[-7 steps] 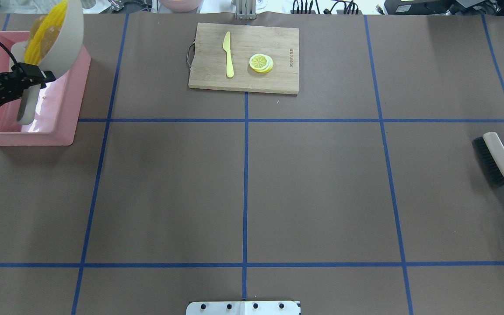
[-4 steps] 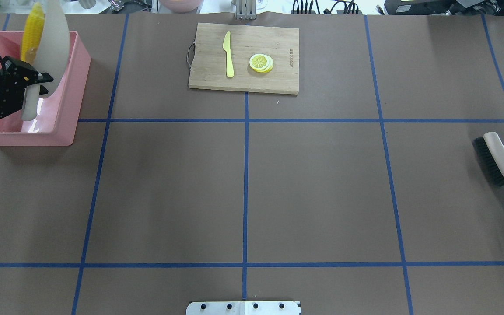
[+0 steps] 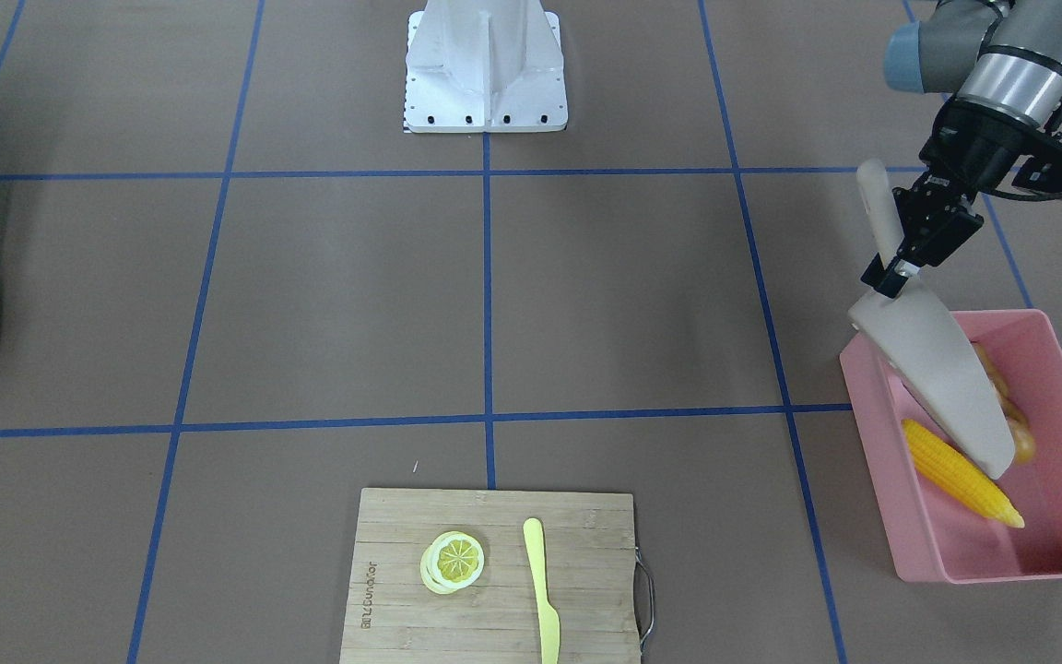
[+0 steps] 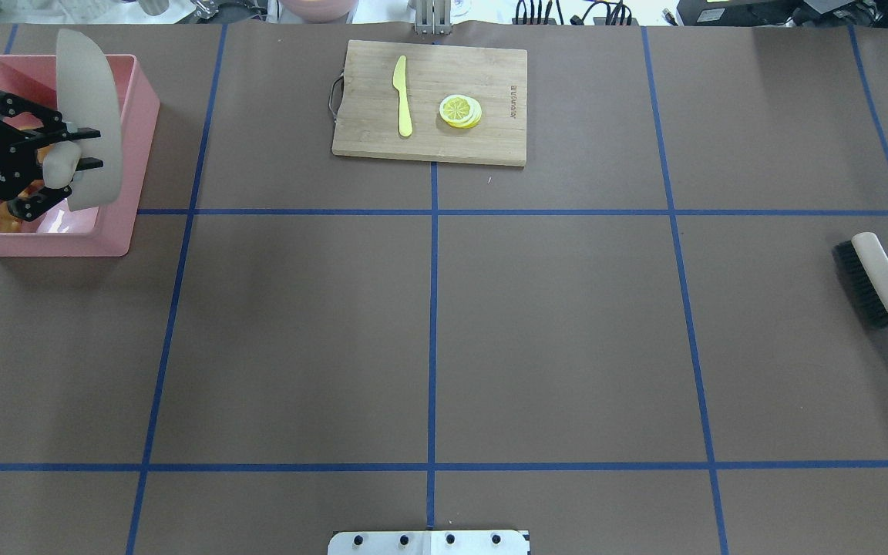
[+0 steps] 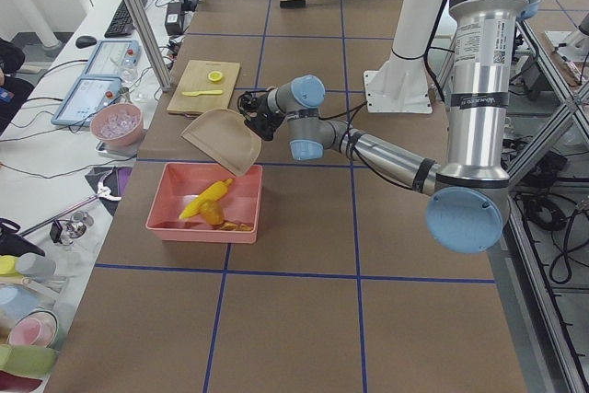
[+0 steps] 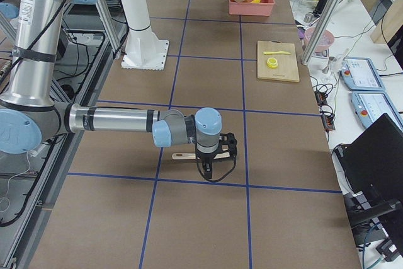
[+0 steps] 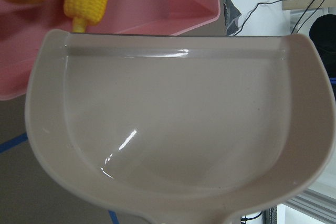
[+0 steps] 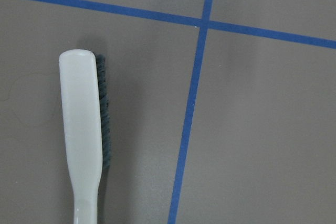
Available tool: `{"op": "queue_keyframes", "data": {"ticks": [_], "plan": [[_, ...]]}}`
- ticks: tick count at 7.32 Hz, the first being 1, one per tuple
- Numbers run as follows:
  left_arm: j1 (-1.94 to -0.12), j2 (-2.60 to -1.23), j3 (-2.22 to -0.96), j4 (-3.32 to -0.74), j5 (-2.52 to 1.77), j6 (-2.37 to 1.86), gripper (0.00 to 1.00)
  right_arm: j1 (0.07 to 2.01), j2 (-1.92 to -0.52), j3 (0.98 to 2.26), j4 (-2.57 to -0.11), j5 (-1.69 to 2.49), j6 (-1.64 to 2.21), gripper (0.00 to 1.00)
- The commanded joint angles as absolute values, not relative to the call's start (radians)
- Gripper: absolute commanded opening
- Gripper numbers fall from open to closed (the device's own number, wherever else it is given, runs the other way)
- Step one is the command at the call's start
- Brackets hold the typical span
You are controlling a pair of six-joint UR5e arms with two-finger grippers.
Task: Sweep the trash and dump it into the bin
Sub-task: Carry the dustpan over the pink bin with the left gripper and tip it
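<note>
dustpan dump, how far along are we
Done: the corn cob and brown pieces lie in the pink bin; the dustpan is empty. In hand: the left gripper holds it tilted above the bin. Left: likely just setting it down; the brush lies on the table.

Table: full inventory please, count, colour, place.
bin: 1, pink, robot's left end of table
corn cob: 1, yellow, in bin
potato: 1, brown, in bin, partly behind dustpan
ginger root: 1, tan, in bin, partly behind dustpan
dustpan: 1, beige, empty, tilted over bin
cutting board: 1, wood, far centre
knife: 1, pale yellow, on cutting board
lemon slice: 1, yellow, on cutting board
brush: 1, white with black bristles, on table, robot's right
left gripper: 1, black, shut on dustpan handle
right gripper: 1, black, over brush handle; open
</note>
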State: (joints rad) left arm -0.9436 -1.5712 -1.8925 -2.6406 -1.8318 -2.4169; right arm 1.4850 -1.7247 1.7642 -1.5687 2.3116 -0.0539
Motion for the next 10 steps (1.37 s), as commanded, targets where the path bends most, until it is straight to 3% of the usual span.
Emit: {"op": "queue_keyframes", "data": {"ticks": [1,10], "plan": [[-0.943,-1.574,-1.933,-2.631,-1.83,-2.247,0.0,1.538,-1.7,1.76,-1.661,2.31,-0.117,1.0],[-0.897,-1.575,-1.974,-2.602,-1.83,-0.971,0.0,1.603,-1.758,1.763,-1.658,2.263,-0.143,1.0]]}}
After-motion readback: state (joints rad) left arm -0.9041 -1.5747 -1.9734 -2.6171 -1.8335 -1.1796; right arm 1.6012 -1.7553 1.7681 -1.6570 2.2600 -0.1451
